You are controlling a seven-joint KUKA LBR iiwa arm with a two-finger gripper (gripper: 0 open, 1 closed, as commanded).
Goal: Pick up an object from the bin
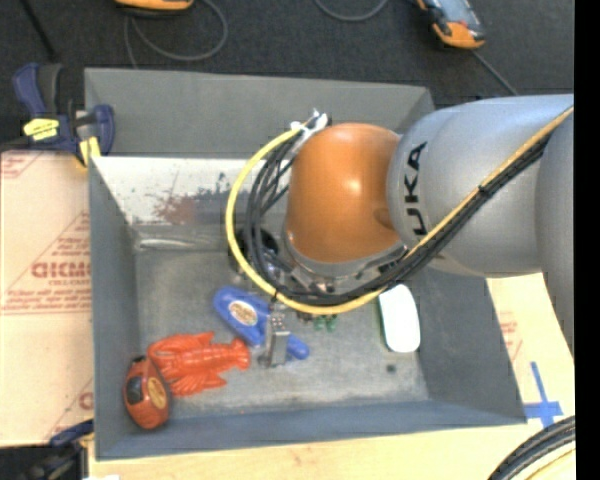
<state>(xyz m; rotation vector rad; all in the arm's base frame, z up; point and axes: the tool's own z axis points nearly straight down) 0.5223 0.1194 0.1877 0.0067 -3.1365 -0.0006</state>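
Camera view puts our gripper (277,346) over the blue toy (240,311) near the bin's (115,268) six o'clock; its opening we cannot tell. We should lift straight, clear of the red lobster (195,358) at eight o'clock.

Bin (115,268): grey, reddish stains on wall, upper left. Lobster toy (195,360), lower left: red-orange. Tape measure (145,395): orange w/ black. Flat item (242,311), centre: blue, orange oval label. Oval item (399,320), right: white.
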